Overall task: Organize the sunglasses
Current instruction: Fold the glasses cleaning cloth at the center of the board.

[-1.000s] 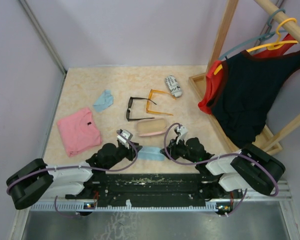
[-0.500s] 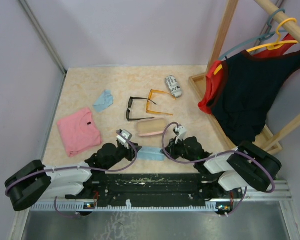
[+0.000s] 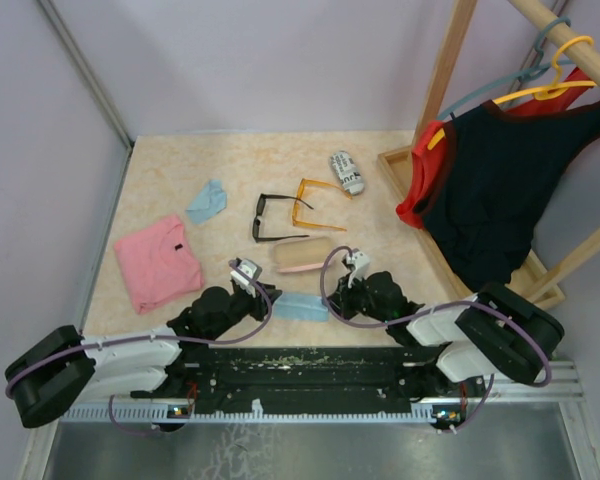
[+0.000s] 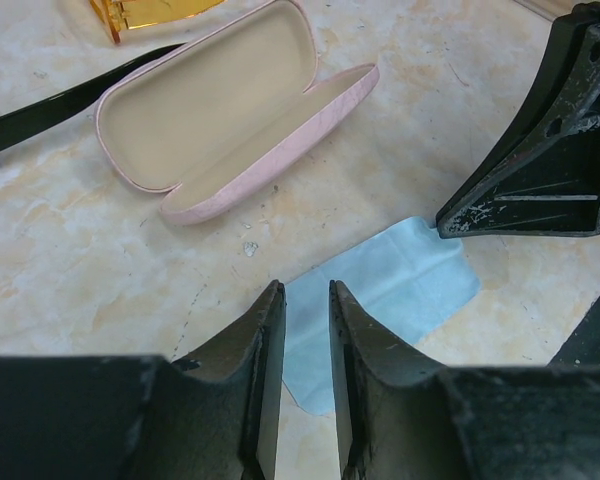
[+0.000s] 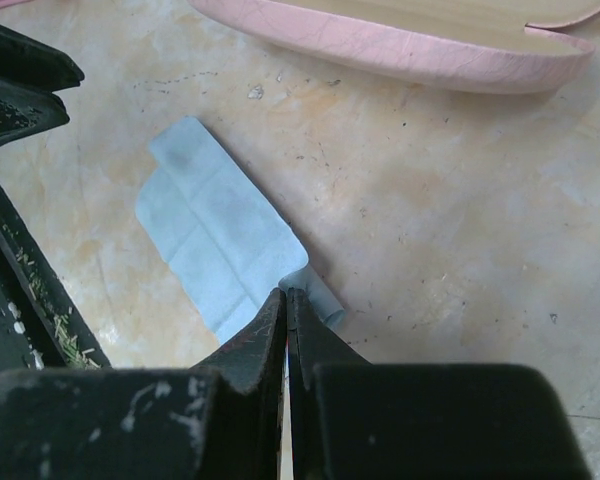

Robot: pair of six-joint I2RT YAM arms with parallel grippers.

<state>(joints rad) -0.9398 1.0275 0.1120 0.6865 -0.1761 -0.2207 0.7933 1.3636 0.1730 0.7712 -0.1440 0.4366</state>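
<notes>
The black sunglasses (image 3: pixel 270 218) and the orange sunglasses (image 3: pixel 315 203) lie unfolded side by side mid-table, beyond the open pink case (image 3: pixel 301 253). In the left wrist view, an orange frame corner (image 4: pixel 145 12) and a black arm (image 4: pixel 50 112) show beside the pink case (image 4: pixel 220 100). A flat blue cloth (image 3: pixel 302 306) lies between the arms. My right gripper (image 5: pixel 286 292) is shut on the curled edge of this cloth (image 5: pixel 215 225). My left gripper (image 4: pixel 306 290) hovers over the cloth's other end (image 4: pixel 400 280), its jaws narrowly apart and empty.
A black-and-white printed case (image 3: pixel 347 172) sits at the back right. A second blue cloth (image 3: pixel 207 200) and a folded pink garment (image 3: pixel 158 260) lie on the left. A wooden rack (image 3: pixel 450 70) with hung black and red clothes (image 3: pixel 490 190) stands at the right edge.
My right gripper has closed on the blue cloth's edge. The left arm barely moved.
</notes>
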